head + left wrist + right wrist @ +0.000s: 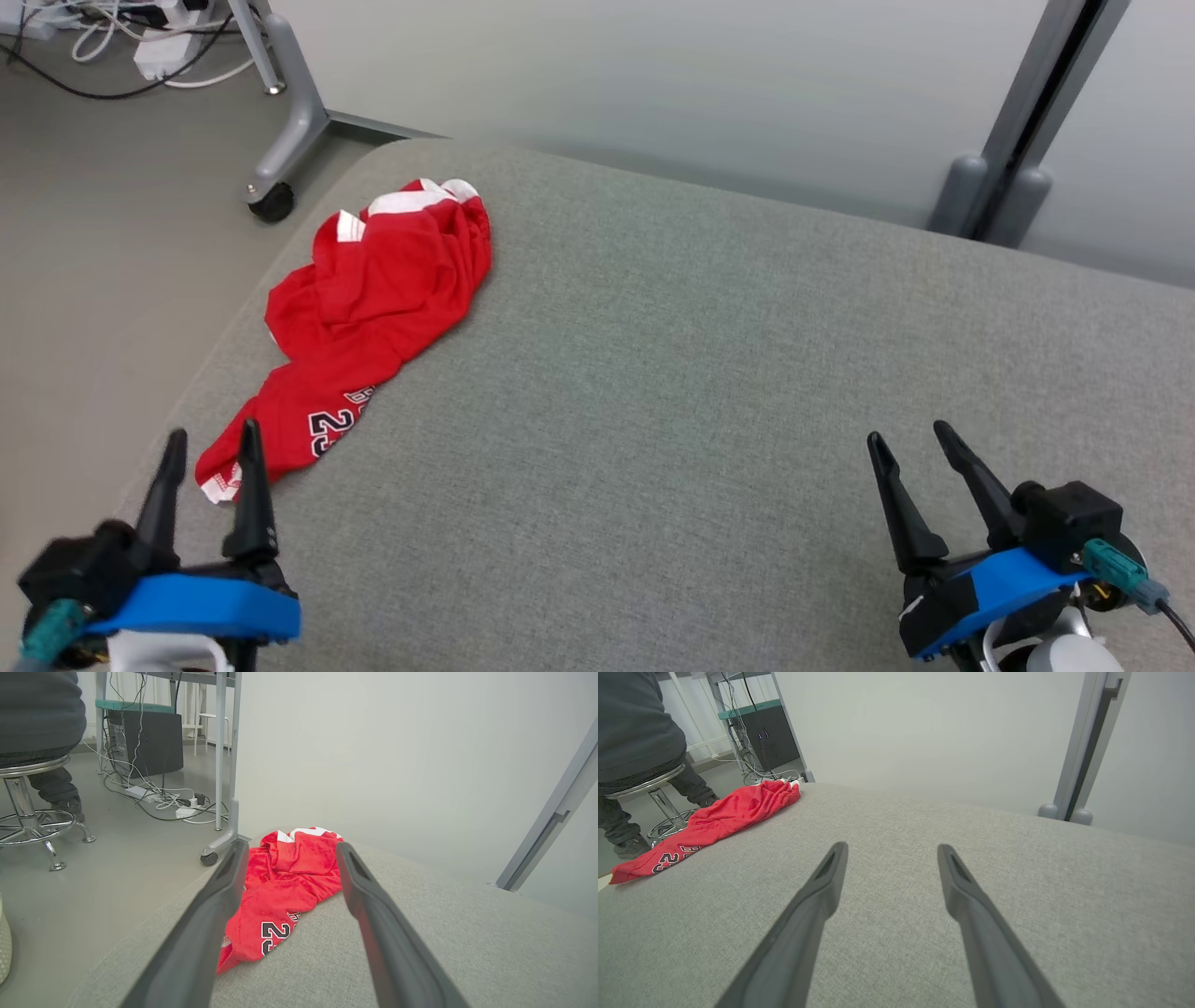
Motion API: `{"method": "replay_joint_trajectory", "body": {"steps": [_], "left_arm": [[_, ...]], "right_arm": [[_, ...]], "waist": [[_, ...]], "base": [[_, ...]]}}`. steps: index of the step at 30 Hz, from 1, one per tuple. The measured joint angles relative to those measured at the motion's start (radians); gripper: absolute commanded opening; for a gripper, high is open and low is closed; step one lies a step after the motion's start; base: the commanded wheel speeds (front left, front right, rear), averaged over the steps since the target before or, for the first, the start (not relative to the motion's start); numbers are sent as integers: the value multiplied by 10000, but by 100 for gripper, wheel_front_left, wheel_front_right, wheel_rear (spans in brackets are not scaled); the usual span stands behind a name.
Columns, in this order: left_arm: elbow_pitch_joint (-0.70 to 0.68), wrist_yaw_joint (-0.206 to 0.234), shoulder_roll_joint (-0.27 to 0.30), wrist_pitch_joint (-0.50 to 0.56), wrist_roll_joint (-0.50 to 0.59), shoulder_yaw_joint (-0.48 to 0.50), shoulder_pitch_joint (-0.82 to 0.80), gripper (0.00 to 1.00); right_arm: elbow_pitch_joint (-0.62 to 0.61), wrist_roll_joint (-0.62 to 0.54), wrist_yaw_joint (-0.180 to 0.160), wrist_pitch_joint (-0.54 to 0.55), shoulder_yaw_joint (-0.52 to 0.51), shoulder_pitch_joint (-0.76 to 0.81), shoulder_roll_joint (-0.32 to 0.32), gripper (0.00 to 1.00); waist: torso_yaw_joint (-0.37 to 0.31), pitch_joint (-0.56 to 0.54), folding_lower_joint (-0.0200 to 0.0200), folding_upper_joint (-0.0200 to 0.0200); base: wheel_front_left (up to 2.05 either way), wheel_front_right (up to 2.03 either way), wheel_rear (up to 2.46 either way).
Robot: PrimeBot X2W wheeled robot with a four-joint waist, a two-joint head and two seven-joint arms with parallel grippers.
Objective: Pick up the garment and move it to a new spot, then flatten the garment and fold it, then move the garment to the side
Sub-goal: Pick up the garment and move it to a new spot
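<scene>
Grey cushion (pixel 700 373), garment (pixel 373 308) bunched at its left edge; my left gripper (pixel 213 431) and right gripper (pixel 907 431), both released, could shove it off.

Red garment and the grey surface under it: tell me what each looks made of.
Red garment: probably thin, soft jersey cloth, matte; it lies in limp folds with printed numerals. Grey surface: seemingly woven upholstery fabric, matte, with a fine flecked weave and a rounded corner, possibly padded.
</scene>
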Motion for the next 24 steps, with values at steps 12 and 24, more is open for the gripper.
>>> {"method": "replay_joint_trajectory", "body": {"steps": [12, 24], "left_arm": [[-182, 481, 2092, 3728, -1231, 1350, -2665, 100], [1829, 1384, 3463, 6178, -1916, 2207, -4314, 100]], "right_arm": [[-907, -222, 0, 320, 288, -943, -253, 100], [-1998, -393, 0, 566, 587, -1719, -644, 100]], "waist": [[-1405, 2403, 1, 0], [-3240, 4595, 3, 0]], "base": [[0, 0, 0], [0, 0, 0]]}}
